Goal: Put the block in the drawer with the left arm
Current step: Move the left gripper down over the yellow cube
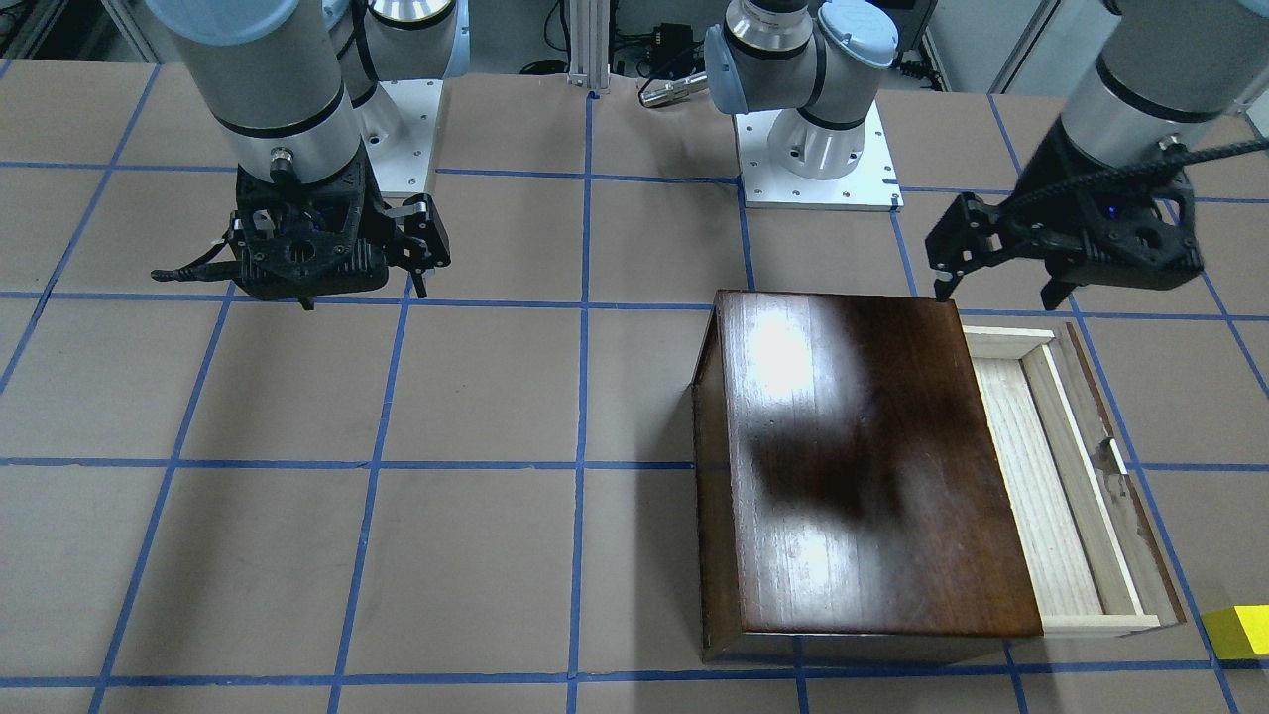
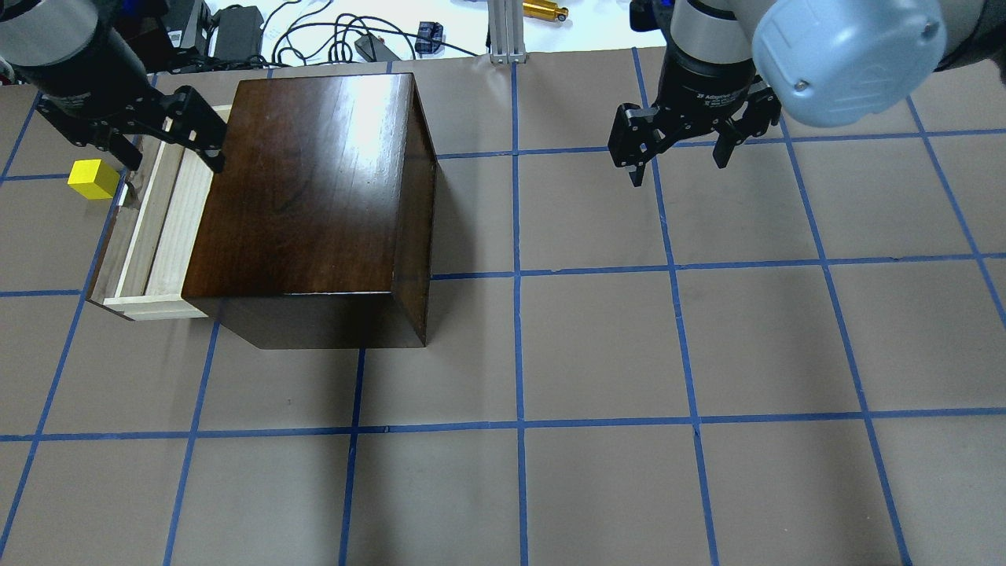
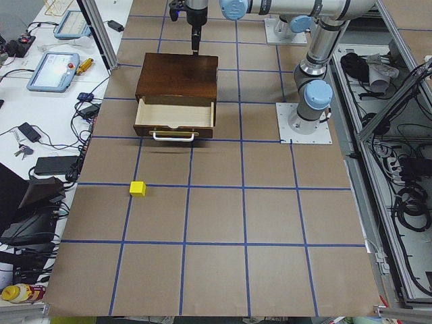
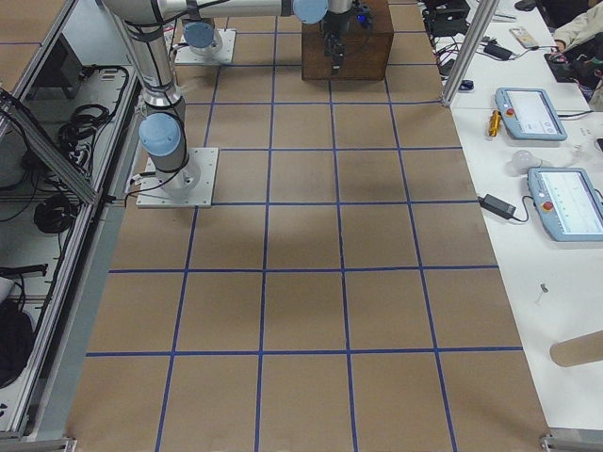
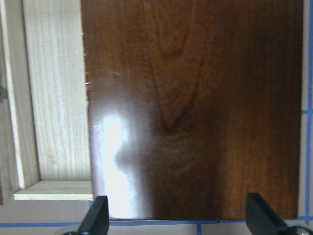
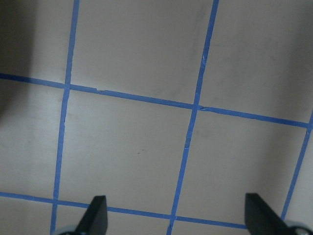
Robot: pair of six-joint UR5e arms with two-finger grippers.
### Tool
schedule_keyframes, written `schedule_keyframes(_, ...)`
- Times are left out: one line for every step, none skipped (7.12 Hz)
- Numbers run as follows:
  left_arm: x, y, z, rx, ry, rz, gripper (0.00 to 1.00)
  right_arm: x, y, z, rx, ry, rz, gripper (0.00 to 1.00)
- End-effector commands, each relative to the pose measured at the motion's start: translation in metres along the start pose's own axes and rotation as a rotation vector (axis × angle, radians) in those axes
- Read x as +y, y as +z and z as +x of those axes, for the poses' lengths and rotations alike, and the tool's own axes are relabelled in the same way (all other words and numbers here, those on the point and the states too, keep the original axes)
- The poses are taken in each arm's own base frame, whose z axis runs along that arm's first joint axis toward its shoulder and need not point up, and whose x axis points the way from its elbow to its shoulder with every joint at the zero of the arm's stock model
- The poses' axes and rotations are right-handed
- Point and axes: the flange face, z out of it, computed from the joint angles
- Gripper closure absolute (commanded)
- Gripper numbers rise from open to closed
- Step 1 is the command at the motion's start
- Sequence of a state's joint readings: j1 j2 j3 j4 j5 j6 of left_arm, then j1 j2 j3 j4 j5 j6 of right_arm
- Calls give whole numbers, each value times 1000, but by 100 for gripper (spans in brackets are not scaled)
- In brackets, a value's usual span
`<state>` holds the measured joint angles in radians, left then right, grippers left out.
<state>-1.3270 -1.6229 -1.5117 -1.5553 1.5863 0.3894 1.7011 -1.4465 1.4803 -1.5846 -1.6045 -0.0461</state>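
Near the drawer (image 2: pixel 174 232), bright yellow block (image 2: pixel 93 179)

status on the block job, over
Left tool open, empty, above cabinet edge. Right tool open, over bare table. Block on table outside the open drawer. Nothing between.

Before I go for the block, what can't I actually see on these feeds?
Block: cut by the right edge in the front-facing view; absent from the left wrist view.
Drawer: its back part sits under the cabinet top in every view.
Left gripper: the wrist view shows only the jaws' tips at its bottom edge.
Exterior right: the cabinet hides the drawer.
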Motion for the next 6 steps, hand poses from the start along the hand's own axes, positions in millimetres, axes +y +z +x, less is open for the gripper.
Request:
schedule_keyframes(6,33,-113,26,230,-45,0,0,0,0,0,-1,0,0)
schedule_keyframes(-2,53,-153,20,351,-34,0,0,0,0,0,0,0,0)
schedule_keyframes(-29,74,-174,-9,458,-10,0,0,0,0,0,-1,0,0)
schedule_keyframes(-52,86,-193,-15,582,-10,0,0,0,0,0,0,0,0)
schedule_keyframes(-73,105,-214,-30,730,-32,0,0,0,0,0,-1,0,0)
schedule_keyframes(-91,115,-235,-60,887,-57,0,0,0,0,0,-2,0,0)
